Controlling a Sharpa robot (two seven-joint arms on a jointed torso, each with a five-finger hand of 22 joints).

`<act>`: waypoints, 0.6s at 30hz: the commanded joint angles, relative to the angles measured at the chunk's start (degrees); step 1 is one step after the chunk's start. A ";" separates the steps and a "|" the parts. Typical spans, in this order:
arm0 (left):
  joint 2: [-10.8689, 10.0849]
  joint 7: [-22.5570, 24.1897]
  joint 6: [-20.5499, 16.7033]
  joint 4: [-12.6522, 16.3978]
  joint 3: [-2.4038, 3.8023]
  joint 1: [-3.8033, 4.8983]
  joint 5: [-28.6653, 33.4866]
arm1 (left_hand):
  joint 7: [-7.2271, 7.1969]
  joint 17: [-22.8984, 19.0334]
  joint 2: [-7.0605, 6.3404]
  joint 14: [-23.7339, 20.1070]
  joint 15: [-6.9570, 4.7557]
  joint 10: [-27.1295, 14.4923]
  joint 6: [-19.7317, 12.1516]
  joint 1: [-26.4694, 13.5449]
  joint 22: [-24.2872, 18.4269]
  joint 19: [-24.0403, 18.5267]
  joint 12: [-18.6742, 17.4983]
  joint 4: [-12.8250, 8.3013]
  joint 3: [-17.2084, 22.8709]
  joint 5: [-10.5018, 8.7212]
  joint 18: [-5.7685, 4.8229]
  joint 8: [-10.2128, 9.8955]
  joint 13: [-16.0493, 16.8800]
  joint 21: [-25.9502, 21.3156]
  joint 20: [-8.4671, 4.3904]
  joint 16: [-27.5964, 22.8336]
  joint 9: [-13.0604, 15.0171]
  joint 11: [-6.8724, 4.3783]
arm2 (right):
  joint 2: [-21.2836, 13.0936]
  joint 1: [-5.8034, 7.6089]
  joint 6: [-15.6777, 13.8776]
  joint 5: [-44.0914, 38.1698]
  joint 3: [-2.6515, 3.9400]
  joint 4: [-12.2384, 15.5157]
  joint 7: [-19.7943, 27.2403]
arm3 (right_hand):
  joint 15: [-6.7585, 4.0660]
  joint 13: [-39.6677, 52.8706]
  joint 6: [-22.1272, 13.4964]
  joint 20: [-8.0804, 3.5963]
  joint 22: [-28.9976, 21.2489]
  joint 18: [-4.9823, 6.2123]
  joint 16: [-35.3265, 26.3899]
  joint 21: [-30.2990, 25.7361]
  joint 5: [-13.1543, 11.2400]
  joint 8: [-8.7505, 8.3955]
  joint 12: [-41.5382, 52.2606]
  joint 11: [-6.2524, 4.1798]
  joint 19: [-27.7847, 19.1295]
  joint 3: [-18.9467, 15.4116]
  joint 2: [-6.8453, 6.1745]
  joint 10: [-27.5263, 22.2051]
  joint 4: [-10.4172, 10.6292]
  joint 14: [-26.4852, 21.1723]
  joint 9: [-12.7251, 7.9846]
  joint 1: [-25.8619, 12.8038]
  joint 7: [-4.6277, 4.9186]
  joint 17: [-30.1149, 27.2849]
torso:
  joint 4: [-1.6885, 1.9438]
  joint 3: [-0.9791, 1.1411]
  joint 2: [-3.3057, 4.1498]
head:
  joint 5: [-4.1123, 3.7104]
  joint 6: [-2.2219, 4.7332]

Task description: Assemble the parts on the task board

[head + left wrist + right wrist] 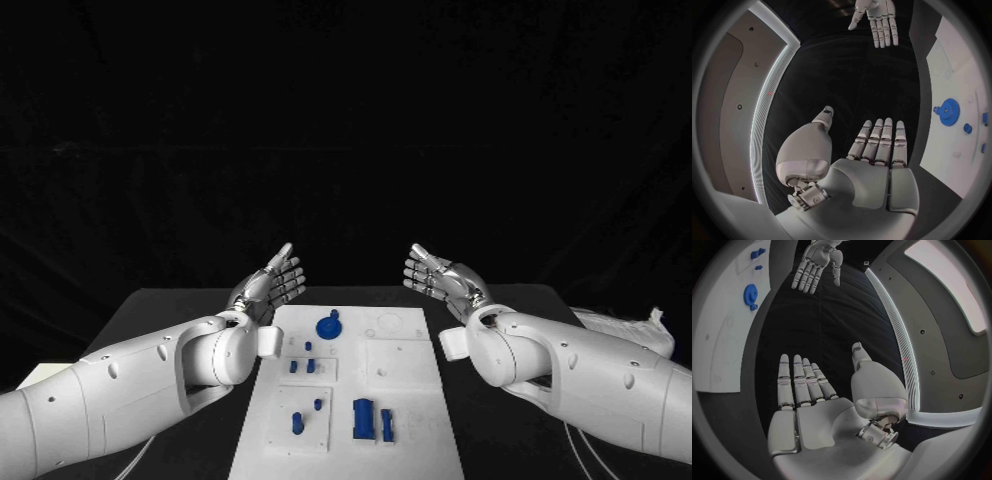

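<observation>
I have both hands raised off the counter [173,305], one on each side of the far end of the white board [404,390]. My left hand [271,283] is flat and open, fingers straight and close together, thumb apart, holding nothing; its palm faces the right hand. My right hand [444,280] mirrors it, also open and empty. The board lies flat in the middle of the black counter, between my two arms. On it I see a blue gear [329,325] near the far end, a few small blue pegs [302,366] in the middle, and larger blue blocks [372,420] toward the near end. Neither hand touches the board or any part.
</observation>
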 commanded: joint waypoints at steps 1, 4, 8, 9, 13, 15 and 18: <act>-0.94 3.54 -10.78 3.89 0.34 -0.63 -4.91 | -4.09 -0.93 0.41 -9.34 -3.54 -9.89 -9.74 -13.27 -2.73 -7.70 -1.76 -0.32 -2.29 -2.41 -2.40 -0.42 -0.31 -0.66 -2.70 -1.97 -0.33 -5.61 | -0.90 0.17 -10.28 4.37 -0.58 3.89 4.42 | -1.38 -0.62 -9.01 -2.30 -0.53 -2.12 -0.44 -0.67 -4.36 -0.40 -0.60 -4.38 -10.38 0.14 -0.29 -10.14 0.53 -10.95 -1.02 -13.23 -5.46 -1.90 | 0.06 0.26 -0.16 | 0.08 0.09; -2.07 4.78 -15.83 7.69 0.72 -1.22 -6.89 | -4.09 -0.93 0.41 -11.88 -3.54 -12.55 -12.36 -16.83 -3.47 -9.79 -1.76 -0.32 -2.85 -2.41 -2.74 -0.42 -0.31 -0.66 -3.39 -6.14 -0.33 -5.61 | -1.79 0.34 -14.60 6.08 -1.32 7.60 5.89 | -1.38 -0.62 -11.44 -2.91 -0.53 -2.75 -0.44 -0.67 -4.36 -0.40 -0.60 -4.38 -13.17 0.14 -0.29 -12.87 0.53 -13.89 -1.02 -16.78 -5.46 -1.90 | 0.06 0.26 -0.16 | 0.08 0.09; -2.96 5.77 -19.85 10.71 1.03 -1.70 -8.46 | -4.09 -0.93 0.41 -14.51 -3.54 -15.35 -15.10 -20.56 -4.23 -11.95 -1.76 -0.32 -7.21 -2.41 -7.12 -0.42 -0.31 -0.66 -4.18 -6.14 -0.33 -5.61 | -2.45 0.46 -17.80 7.36 -1.87 10.36 6.97 | -1.38 -0.62 -13.94 -7.21 -0.53 -7.05 -0.44 -0.67 -4.36 -0.40 -0.60 -4.38 -16.03 0.14 -0.29 -15.72 0.53 -16.94 -1.02 -20.47 -5.46 -1.90 | 0.06 0.26 -0.16 | 0.08 0.09; -3.19 6.03 -20.90 11.50 1.11 -1.82 -8.87 | -4.09 -0.93 0.41 -15.29 -3.54 -16.18 -15.94 -21.68 -4.46 -12.57 -1.76 -0.32 -7.21 -2.41 -7.12 -0.42 -0.31 -0.66 -4.41 -6.14 -0.33 -5.61 | -2.61 0.49 -18.54 7.66 -2.00 10.99 7.23 | -1.38 -0.62 -14.70 -7.21 -0.53 -7.05 -0.44 -0.67 -4.36 -0.40 -0.60 -4.38 -16.89 0.14 -0.29 -16.56 0.53 -17.86 -1.02 -21.58 -5.46 -1.90 | 0.06 0.26 -0.16 | 0.08 0.09; -3.55 6.42 -22.50 12.70 1.23 -2.01 -9.50 | -4.09 -0.93 0.41 -17.31 -3.54 -18.29 -17.99 -24.52 -8.57 -14.22 -1.76 -0.32 -7.21 -2.41 -7.12 -0.42 -0.31 -0.66 -8.45 -6.14 -0.33 -5.61 | -2.77 0.52 -19.32 7.97 -2.13 11.66 7.49 | -1.38 -0.62 -16.65 -7.21 -0.53 -7.05 -0.44 -0.67 -4.36 -0.40 -0.60 -4.38 -19.15 0.14 -0.29 -18.74 0.53 -20.20 -1.02 -24.43 -5.46 -1.90 | 0.06 0.26 -0.16 | 0.08 0.09; -3.57 6.45 -22.62 12.79 1.24 -2.02 -9.54 | -4.09 -0.93 0.41 -18.26 -3.54 -19.28 -18.98 -25.86 -8.57 -14.98 -1.76 -0.32 -7.21 -2.41 -7.12 -0.42 -0.31 -0.66 -8.45 -6.14 -0.33 -5.61 | -2.77 0.52 -19.32 7.97 -2.13 11.66 7.49 | -1.38 -0.62 -17.54 -7.21 -0.53 -7.05 -0.44 -0.67 -4.36 -0.40 -0.60 -4.38 -20.18 0.14 -0.29 -19.78 0.53 -21.31 -1.02 -25.76 -5.46 -1.90 | 0.06 0.26 -0.16 | 0.08 0.09; -3.57 6.45 -22.62 12.79 1.24 -2.02 -9.54 | -4.09 -0.93 0.41 -19.25 -3.54 -20.36 -20.03 -27.28 -8.57 -15.71 -1.76 -0.32 -7.21 -2.41 -7.12 -0.42 -0.31 -0.66 -8.45 -6.14 -0.33 -5.61 | -2.77 0.52 -19.32 7.97 -2.13 11.66 7.49 | -1.38 -0.62 -18.55 -7.21 -0.53 -7.05 -0.44 -0.67 -4.36 -0.40 -0.60 -4.38 -21.35 0.14 -0.29 -20.90 0.53 -22.49 -1.02 -27.20 -5.46 -1.90 | 0.06 0.26 -0.16 | 0.08 0.09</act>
